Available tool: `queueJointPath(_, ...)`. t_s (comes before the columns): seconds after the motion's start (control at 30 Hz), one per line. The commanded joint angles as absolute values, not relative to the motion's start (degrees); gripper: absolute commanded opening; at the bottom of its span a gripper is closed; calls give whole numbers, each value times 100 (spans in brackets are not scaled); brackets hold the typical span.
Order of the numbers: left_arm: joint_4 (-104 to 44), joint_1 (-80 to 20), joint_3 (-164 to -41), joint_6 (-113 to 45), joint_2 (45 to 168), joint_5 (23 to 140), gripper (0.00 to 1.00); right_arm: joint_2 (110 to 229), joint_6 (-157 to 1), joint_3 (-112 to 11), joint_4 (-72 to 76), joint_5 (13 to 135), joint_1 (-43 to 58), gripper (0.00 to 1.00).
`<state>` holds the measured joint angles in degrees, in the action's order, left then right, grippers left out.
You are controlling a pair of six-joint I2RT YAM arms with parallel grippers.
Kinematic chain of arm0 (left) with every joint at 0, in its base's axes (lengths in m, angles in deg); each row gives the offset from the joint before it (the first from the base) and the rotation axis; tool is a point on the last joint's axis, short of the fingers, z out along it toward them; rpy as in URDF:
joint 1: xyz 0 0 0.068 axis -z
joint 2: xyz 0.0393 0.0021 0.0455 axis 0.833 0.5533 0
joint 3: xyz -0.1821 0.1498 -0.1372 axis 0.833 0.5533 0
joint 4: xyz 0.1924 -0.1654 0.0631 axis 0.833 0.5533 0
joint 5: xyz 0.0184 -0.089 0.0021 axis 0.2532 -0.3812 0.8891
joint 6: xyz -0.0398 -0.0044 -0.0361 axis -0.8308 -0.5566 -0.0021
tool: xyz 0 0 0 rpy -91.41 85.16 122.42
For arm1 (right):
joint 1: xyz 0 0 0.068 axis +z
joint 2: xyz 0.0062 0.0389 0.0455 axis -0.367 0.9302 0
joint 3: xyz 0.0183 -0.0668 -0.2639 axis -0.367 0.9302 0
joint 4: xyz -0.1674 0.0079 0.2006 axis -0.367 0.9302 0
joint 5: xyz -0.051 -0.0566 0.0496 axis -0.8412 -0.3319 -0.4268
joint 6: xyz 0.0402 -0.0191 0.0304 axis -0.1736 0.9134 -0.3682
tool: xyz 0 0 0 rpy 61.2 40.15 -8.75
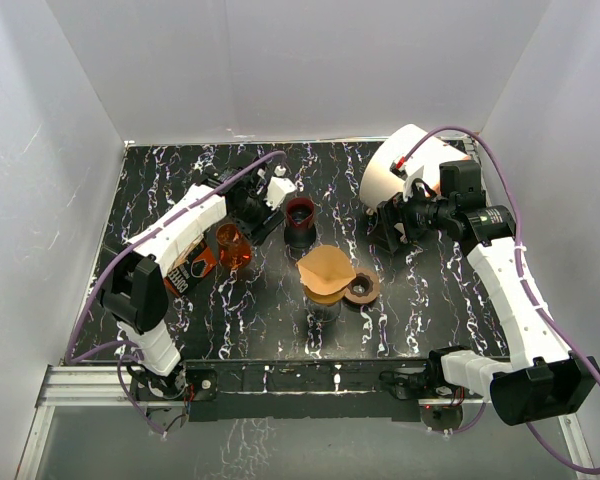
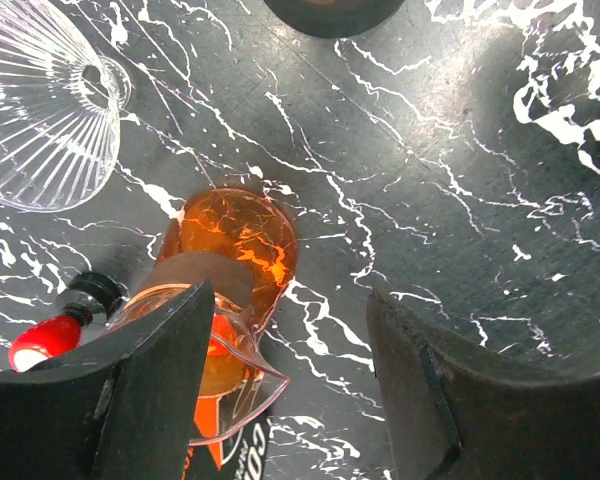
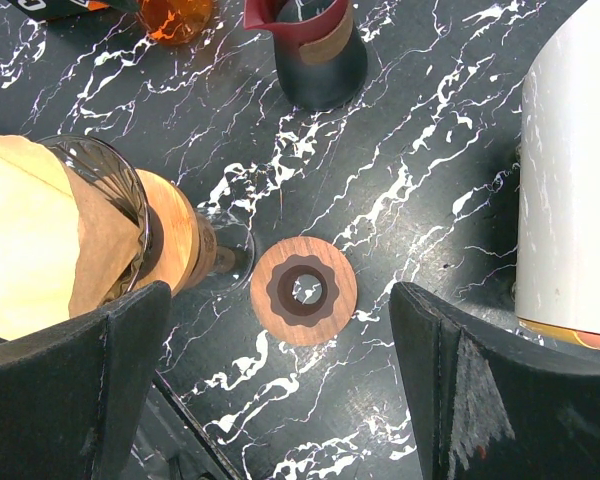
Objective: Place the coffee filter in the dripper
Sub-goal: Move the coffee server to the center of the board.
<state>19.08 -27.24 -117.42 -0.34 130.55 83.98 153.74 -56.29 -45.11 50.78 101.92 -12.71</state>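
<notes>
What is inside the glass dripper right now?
A brown coffee filter sits in the dripper, its edge rising above the rim. The paper hides the dripper's bottom and outlet.

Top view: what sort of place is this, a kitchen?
Probably a robot test booth, not a kitchen: plain white walls box in a marbled table, and a coffee filter sits in a dripper.

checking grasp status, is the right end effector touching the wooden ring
Apart. The right wrist view shows bare table on both sides between the wooden ring and the right end effector.
</notes>
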Motion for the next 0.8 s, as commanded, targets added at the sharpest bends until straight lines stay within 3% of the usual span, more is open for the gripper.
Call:
queueJointPath(0.0, 2081, -2759, -11777, 611, 12982, 8654, 60, 15320, -5612, -4504, 4837, 10247, -1310, 89)
queueJointPath(0.77, 1282, -3222, -11177, 1810, 13376, 9922, 58, 15293, -5594, -4425, 4830, 10217, -1310, 89)
